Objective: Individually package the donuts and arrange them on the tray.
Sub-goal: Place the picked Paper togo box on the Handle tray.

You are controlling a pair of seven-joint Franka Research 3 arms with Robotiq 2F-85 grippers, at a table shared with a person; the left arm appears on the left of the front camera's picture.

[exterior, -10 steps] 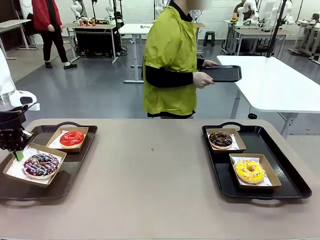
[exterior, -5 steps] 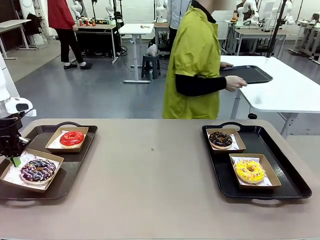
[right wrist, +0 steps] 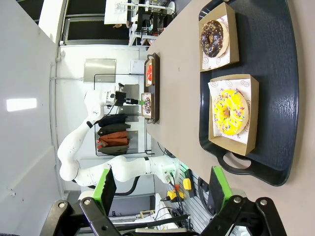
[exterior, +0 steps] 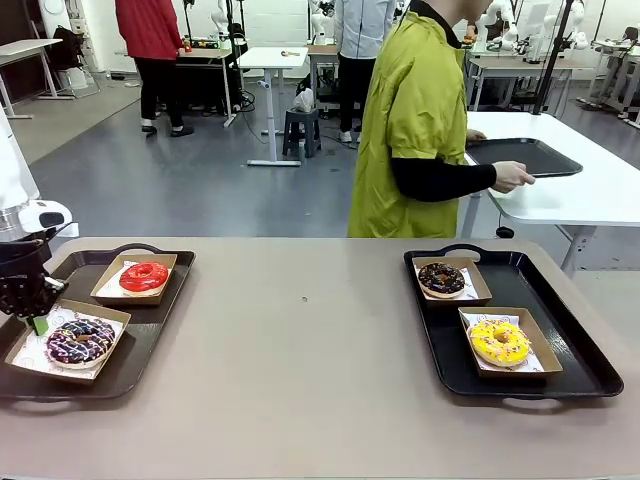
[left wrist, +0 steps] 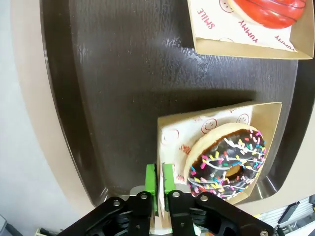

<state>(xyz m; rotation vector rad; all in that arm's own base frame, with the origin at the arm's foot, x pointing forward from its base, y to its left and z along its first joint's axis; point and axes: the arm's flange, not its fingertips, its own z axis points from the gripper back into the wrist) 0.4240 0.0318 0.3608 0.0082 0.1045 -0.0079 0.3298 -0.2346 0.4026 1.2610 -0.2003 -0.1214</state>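
On the left tray [exterior: 140, 338] a dark donut [exterior: 79, 340] with white and pink drizzle lies in a cardboard box [exterior: 112, 318]. My left gripper [exterior: 38, 322] is at the box's left wall. In the left wrist view its green pads [left wrist: 151, 183] pinch the box wall [left wrist: 159, 147] beside that donut [left wrist: 226, 162]. A red donut [exterior: 144, 277] sits boxed behind it. The right tray [exterior: 565, 335] holds a boxed chocolate sprinkled donut [exterior: 441, 279] and a boxed yellow donut [exterior: 499, 341]. My right gripper [right wrist: 163, 189] hangs open and empty beside that tray [right wrist: 275, 59].
A person in a yellow-green vest [exterior: 420, 120] stands beyond the far edge, setting a spare black tray [exterior: 525, 157] on a white table [exterior: 590, 190]. The tan tabletop [exterior: 300, 350] lies bare between the two trays.
The box with the dark donut has been lowered to the left tray, slightly to the left, my left gripper with it. The person has carried the spare tray to the right.
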